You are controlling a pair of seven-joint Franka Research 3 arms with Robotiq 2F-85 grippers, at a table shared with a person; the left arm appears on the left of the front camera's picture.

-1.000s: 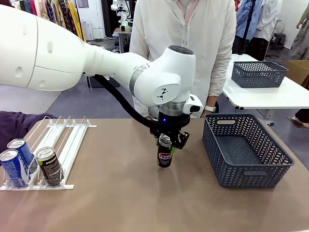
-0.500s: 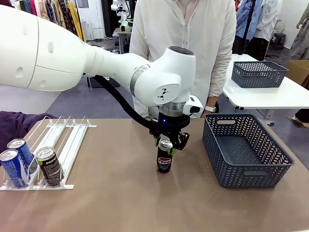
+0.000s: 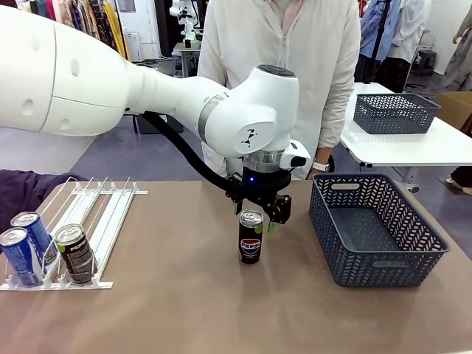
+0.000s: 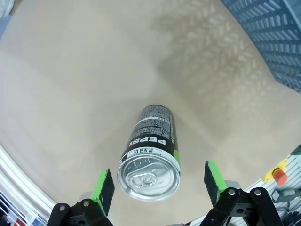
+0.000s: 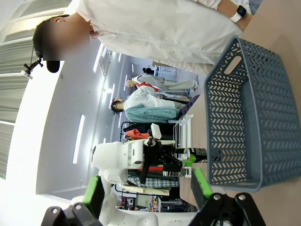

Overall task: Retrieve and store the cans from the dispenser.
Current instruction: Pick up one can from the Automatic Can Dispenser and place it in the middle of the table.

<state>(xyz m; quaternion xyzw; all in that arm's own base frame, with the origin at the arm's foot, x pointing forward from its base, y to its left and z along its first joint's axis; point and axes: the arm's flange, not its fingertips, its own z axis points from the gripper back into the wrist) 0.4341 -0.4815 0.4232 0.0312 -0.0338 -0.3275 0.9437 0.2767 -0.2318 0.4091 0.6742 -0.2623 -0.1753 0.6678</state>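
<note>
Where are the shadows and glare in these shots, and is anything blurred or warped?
Left wrist view: the basket casts a herringbone shadow across the table; the silver top of the can is sharp, with a mild sheen. Front view: even light, soft shadows, nothing blurred. Right wrist view: rolled sideways with wide-angle stretch, and the ceiling lights are nearly blown out.

We're in a robotics lab here, a big open test hall. A white robot arm reaches over a plain brown surface, where a shop-style dispenser holds cans. A person in a white shirt stands at the far side. Behind, a second table carries a mesh basket. Hanging clothes line the back left, more people stand farther off, and the right wrist view catches long ceiling strip lights.
</note>
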